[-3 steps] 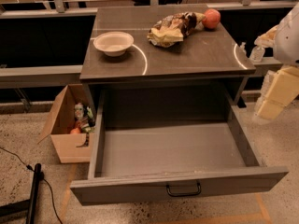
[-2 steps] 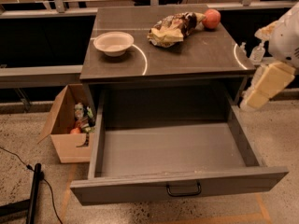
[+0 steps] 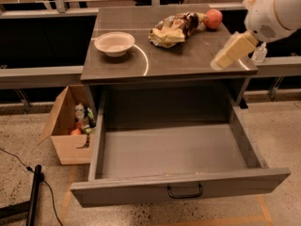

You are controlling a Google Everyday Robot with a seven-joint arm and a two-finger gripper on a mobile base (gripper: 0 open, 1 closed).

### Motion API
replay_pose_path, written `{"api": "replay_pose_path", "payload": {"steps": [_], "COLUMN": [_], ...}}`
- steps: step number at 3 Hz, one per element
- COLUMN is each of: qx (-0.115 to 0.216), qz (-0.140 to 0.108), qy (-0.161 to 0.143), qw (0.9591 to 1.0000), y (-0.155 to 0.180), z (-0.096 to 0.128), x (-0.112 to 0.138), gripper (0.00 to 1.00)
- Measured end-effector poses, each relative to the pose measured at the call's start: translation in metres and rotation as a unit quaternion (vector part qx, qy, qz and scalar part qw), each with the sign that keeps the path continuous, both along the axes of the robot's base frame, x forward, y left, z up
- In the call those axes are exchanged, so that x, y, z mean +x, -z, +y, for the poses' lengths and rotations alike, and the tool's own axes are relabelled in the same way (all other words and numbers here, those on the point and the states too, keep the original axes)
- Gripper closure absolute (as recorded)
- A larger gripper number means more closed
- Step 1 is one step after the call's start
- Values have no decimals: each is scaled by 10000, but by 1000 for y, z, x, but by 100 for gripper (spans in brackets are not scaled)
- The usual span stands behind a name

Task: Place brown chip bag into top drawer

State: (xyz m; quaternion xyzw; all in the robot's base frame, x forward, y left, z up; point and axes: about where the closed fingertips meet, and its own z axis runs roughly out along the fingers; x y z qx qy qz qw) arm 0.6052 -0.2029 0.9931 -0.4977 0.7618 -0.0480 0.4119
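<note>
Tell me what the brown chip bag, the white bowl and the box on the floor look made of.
Brown chip bag: foil-like film, glossy, by its crinkles and sheen. White bowl: matte, smooth; plastic or paper pulp, unclear. Box: plain tan cardboard, by its folded flaps. The gripper hovers over the right edge of the cabinet top.
</note>
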Motion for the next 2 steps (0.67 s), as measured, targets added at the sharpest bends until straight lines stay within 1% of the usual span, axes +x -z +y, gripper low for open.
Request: {"api": "replay_pose_path", "payload": {"steps": [1, 2], "qx": [371, 431], "qz": [-523, -664], "qy": [98, 118], "qw": [9979, 9968], "y": [1, -2], "z": [20, 23], "x": [69, 78], "gripper": [0, 0]}}
